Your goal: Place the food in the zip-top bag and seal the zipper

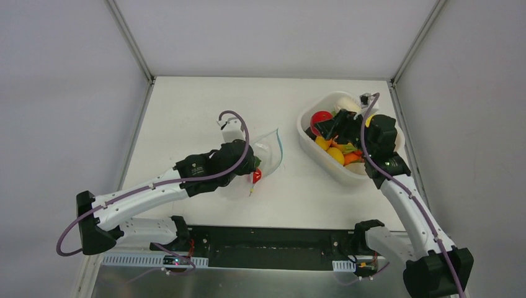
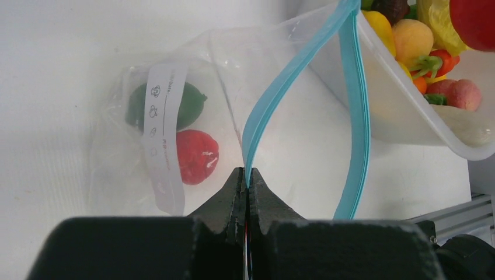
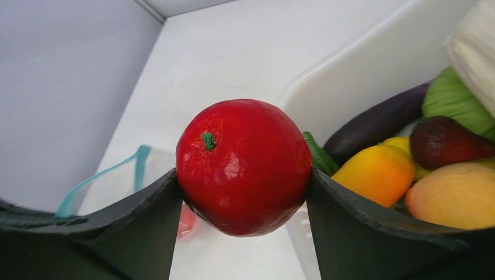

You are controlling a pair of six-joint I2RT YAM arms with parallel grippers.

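Grip status was as follows: our right gripper (image 3: pixel 242 181) stood wide, its jaws clamped on a round red fruit (image 3: pixel 245 151), one finger on each side, above the white tub (image 1: pixel 322 162) with the remaining food (image 3: pixel 379 172) just beneath and beside it. Our left gripper (image 2: pixel 247 181) was fully closed, pinching one lip of the zipper (image 2: pixel 274 93) and so propping open the mouth of the zip-top bag (image 2: pixel 222 64). Ahead of the left fingers, a green piece (image 2: pixel 192 102) and a red piece (image 2: pixel 197 156) lay inside the bag. From the right gripper, the bag lay to its left and below, near but apart from the tub. The mouth's long axis ran straight away from the left pinch point, with the opening turned toward the right arm. We judged the right arm nearer the load, and a leftward carry into that gap to be required.
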